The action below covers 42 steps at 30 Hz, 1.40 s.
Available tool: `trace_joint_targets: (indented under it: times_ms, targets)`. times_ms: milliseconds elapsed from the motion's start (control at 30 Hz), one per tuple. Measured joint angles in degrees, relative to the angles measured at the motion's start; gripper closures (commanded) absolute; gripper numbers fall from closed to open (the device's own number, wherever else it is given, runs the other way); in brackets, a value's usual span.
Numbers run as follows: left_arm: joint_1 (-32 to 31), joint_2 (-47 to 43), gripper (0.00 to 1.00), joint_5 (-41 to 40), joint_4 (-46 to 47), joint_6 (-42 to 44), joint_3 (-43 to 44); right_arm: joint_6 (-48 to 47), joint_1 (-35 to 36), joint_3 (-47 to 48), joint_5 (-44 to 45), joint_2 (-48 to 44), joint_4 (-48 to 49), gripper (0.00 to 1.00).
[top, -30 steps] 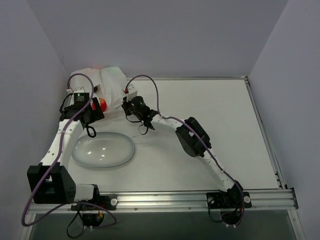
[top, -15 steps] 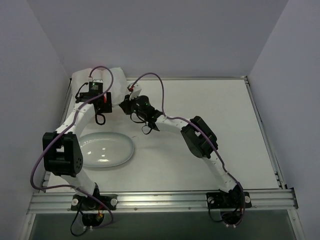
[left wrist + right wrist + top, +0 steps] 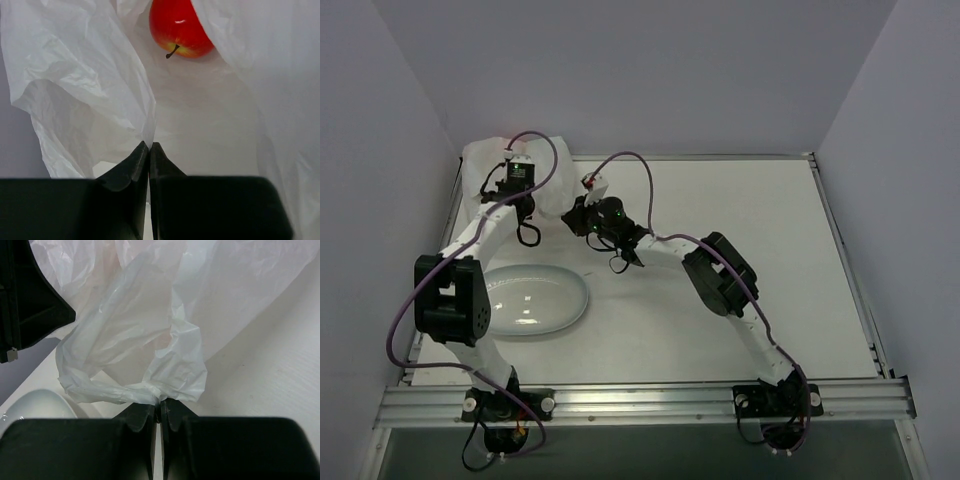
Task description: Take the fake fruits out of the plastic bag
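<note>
The plastic bag [image 3: 483, 158] lies crumpled in the far left corner. In the left wrist view a red apple [image 3: 176, 27] rests deep inside the bag [image 3: 85, 75], through its open mouth. My left gripper [image 3: 149, 145] is shut, and a fold of the bag's edge runs down into its tips. In the right wrist view my right gripper [image 3: 161, 401] is shut on a bunched strip of the bag [image 3: 150, 335], holding it up off the table. No other fake fruits show. From above, both grippers sit at the bag's near side, left [image 3: 518, 192] and right [image 3: 582, 214].
A smooth white oval plate [image 3: 535, 300] lies on the table just in front of the bag, under the left arm; its rim [image 3: 30, 405] shows in the right wrist view. The left wall stands close beside the bag.
My left arm swung from beside the plate up to the bag's mouth and its jaws closed. The apple, seen from above a second ago, is now covered. The right gripper shifted slightly right.
</note>
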Motion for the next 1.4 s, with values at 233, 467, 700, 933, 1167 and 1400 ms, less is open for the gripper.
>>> trace_joint_targets:
  times_ms: [233,467,700,933,1167,1400]
  targets:
    - [0.9,-9.8,0.98,-0.1,-0.1,-2.9,-1.3,1.5,0.2,-0.7,0.2,-4.2,-1.9,1.0]
    - [5.5,-11.3,0.98,5.4,-2.9,-7.5,21.2,2.7,2.6,5.1,1.2,-10.4,-10.6,1.0]
    - [12.5,-3.6,0.98,15.8,-8.3,-12.3,41.7,3.2,3.8,18.9,1.0,-10.6,-19.8,1.0]
    - [15.4,3.1,0.98,23.4,-12.4,-16.5,48.4,2.9,3.3,23.6,1.1,-10.6,-26.2,1.0]
    - [15.8,5.2,0.98,28.2,-13.0,-19.1,51.3,1.8,3.0,27.1,1.0,-10.6,-30.6,1.0]
    - [17.5,2.6,0.98,29.6,-9.2,-19.6,43.8,1.3,2.9,16.4,1.5,-13.6,-26.5,1.0]
